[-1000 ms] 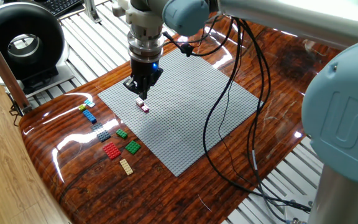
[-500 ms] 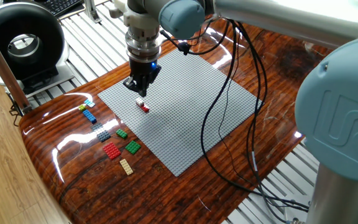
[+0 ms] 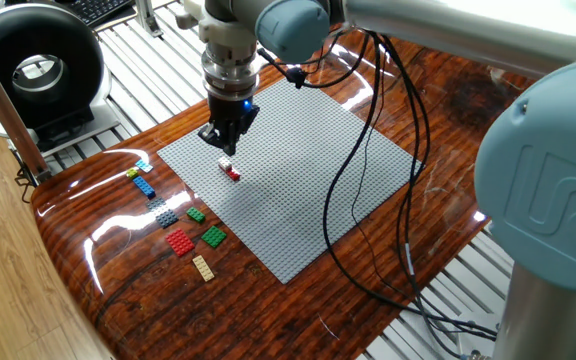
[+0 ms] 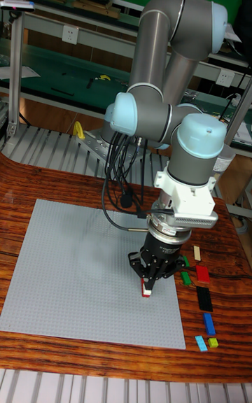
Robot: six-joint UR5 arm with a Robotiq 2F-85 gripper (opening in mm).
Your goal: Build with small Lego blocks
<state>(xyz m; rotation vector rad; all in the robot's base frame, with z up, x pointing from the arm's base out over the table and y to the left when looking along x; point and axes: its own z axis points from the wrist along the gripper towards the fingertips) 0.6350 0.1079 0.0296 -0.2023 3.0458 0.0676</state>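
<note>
My pincer (image 3: 225, 147) hangs just above the grey baseplate (image 3: 298, 190), left of the picture's centre in the fixed view, fingers pointing down; whether they are parted or closed I cannot tell. It holds nothing. Right below the tips, a small red and white block (image 3: 230, 169) sits on the plate near its left corner; in the tall fixed view the same block (image 4: 146, 292) shows at my fingertips, and I cannot tell whether they touch it.

Most of the plate spreads bare toward the right and lower middle, giving me wide room there. Black cables (image 3: 368, 200) loop across its right half.

Off the plate's lower left edge, on the bare wood of the bench (image 3: 118, 290), the loose blocks lie in a loose line: a blue one (image 3: 144, 186), a dark grey one (image 3: 165, 214), a small green one (image 3: 196, 214), a larger green one (image 3: 213, 236), a red plate (image 3: 179, 243) and a tan one (image 3: 203, 268) nearest the bench's front edge.
</note>
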